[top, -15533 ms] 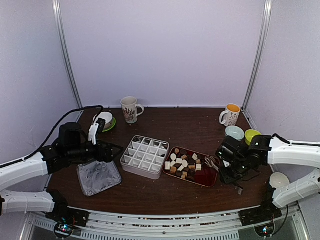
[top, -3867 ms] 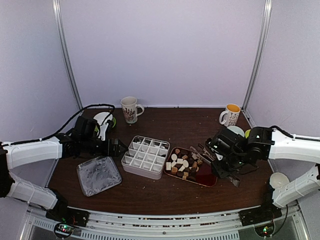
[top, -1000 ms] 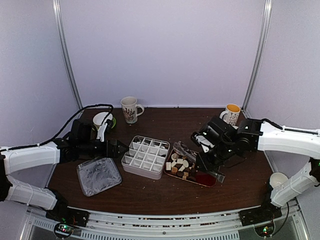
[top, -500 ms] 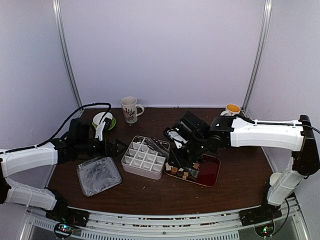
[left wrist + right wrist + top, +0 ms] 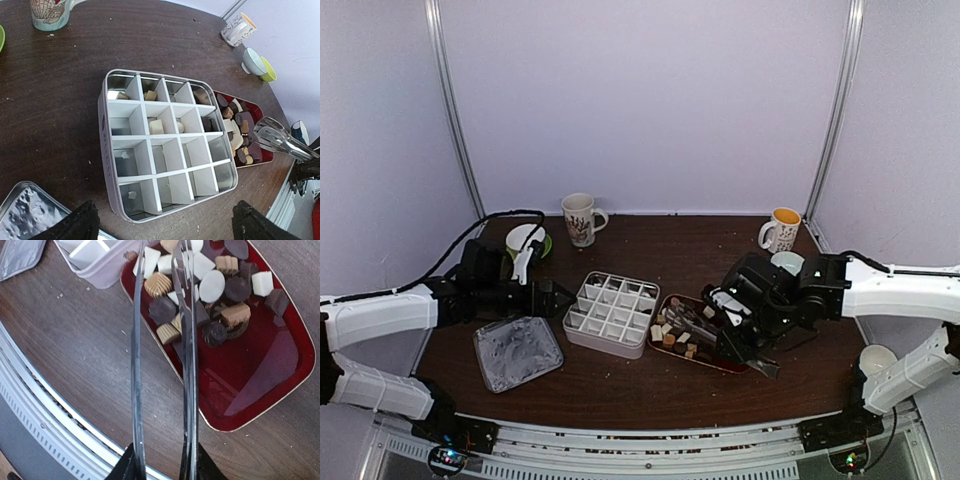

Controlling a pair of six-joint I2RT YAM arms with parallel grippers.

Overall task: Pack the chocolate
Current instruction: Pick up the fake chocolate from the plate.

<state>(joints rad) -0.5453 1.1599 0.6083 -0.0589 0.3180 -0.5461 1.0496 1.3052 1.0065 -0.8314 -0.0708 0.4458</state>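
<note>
Fingers (image 5: 126, 467) around tongs (image 5: 186, 365), right arm (image 5: 900, 287) over chocolate (image 5: 212, 286).

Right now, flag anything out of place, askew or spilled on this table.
Nothing broken. The small mixed chocolate pieces lie jumbled at the tin-side end of the red rectangular tray, some tipped. The white divided metal tin sits askew to the table edge, its embossed silver lid off, lying beside it.
</note>
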